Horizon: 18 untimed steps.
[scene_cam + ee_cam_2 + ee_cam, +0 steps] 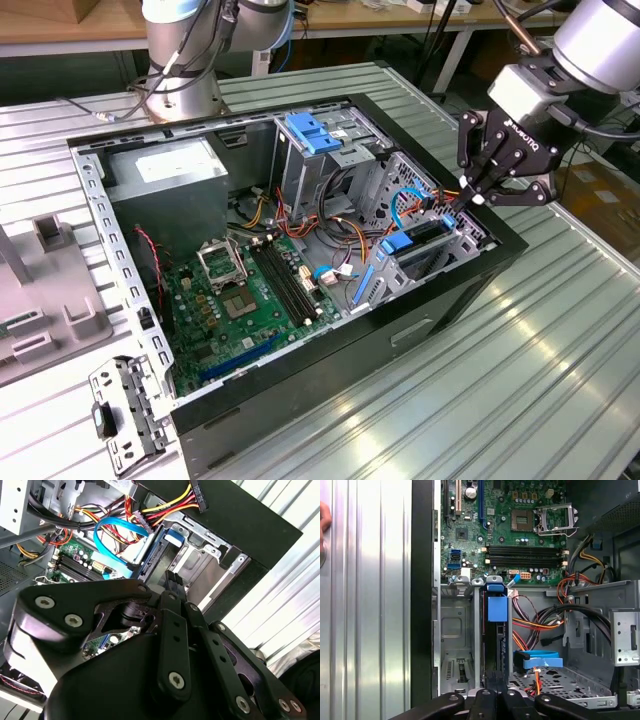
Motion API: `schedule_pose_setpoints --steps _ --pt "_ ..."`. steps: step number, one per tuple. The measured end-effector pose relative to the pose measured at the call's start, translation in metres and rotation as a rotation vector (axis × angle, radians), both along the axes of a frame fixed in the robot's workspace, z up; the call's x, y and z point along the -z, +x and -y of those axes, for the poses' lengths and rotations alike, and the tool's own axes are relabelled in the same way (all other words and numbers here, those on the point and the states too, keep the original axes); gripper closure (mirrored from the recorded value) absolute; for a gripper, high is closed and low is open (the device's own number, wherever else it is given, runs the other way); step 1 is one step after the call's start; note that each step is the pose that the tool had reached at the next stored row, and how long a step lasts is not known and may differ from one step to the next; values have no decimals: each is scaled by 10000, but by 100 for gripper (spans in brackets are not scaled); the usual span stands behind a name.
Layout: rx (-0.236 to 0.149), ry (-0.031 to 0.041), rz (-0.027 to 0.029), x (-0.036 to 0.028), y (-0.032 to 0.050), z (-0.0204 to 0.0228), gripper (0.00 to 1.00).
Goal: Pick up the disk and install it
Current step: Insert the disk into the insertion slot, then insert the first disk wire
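Claw (470, 196) closed and empty, poised just beside the disk (493, 642), standing on edge in the computer case's (455, 300) corner drive bay (454, 630); a straight push along its blue rails (497, 609) should seat it.

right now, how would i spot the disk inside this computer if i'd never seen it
Find the open black computer case on the ribbed metal table and go to the corner below the robot's hand. There the disk stands on edge. Its bright blue tab sets it apart from the bare metal slot beside it.
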<state>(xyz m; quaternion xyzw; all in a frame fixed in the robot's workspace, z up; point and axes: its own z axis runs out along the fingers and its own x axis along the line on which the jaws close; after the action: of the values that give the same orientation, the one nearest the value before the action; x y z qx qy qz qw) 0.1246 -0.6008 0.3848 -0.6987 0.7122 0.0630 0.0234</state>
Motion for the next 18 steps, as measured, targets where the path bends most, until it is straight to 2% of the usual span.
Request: schedule_pose_setpoints --steps 11,18 --pt "-18 0 1 0 2 0 89" --pt "-374 1 0 0 2 0 89"
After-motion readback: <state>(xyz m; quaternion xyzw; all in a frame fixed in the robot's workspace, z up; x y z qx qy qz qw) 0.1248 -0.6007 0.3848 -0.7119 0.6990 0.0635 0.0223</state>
